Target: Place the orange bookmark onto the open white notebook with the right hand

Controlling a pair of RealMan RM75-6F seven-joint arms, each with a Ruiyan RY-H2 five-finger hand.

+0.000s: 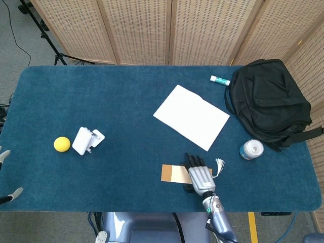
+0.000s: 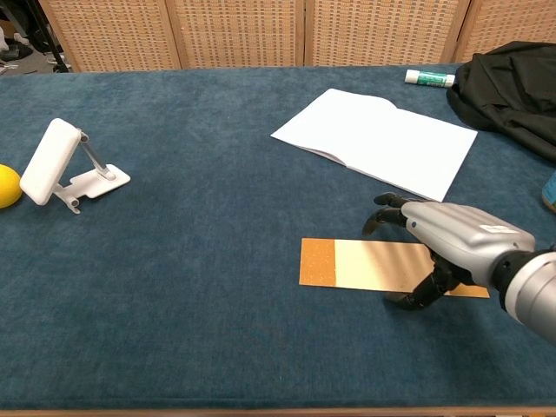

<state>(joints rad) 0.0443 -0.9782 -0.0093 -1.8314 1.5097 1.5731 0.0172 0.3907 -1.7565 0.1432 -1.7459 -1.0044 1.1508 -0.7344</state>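
Chest view shows your right hand (image 2: 443, 248) hovering over the right part of the bookmark (image 2: 365, 264), fingers spread and holding nothing, while the bookmark lies flat with its long side running left to right, near the notebook (image 2: 375, 139) but not on it.
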